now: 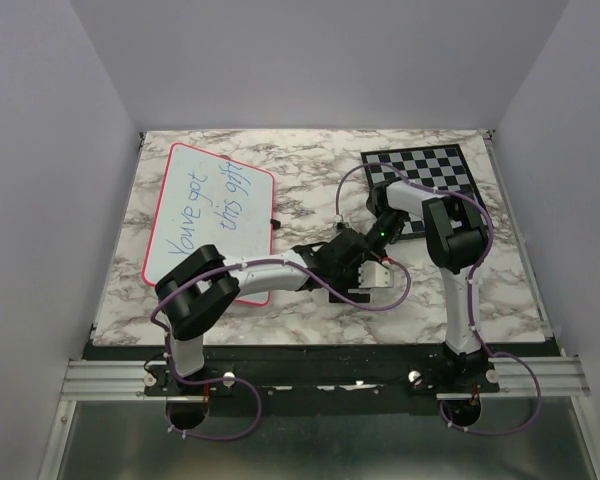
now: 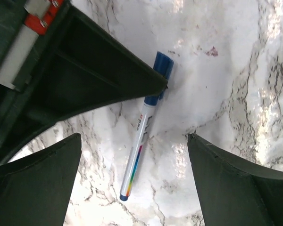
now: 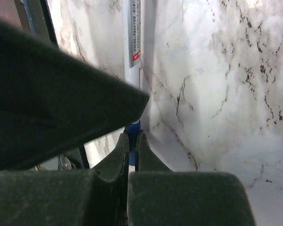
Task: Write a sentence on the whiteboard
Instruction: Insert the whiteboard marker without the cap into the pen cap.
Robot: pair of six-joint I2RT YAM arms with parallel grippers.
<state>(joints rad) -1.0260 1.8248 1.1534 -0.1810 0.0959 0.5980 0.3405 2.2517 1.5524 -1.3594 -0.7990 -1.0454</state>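
On the tabletop [image 1: 310, 170] the middle is crowded: the left arm [image 1: 260, 275] and the right arm [image 1: 450, 235] meet there. The whiteboard [image 1: 245, 250] covers the rear left and the chessboard [image 1: 425, 167] the rear right corner, with bare marble between them. The spread left fingers [image 2: 33, 183] leave room on both sides of the marker [image 2: 139, 150] — but the right fingers [image 2: 99, 75], closed on its blue end, block that end.
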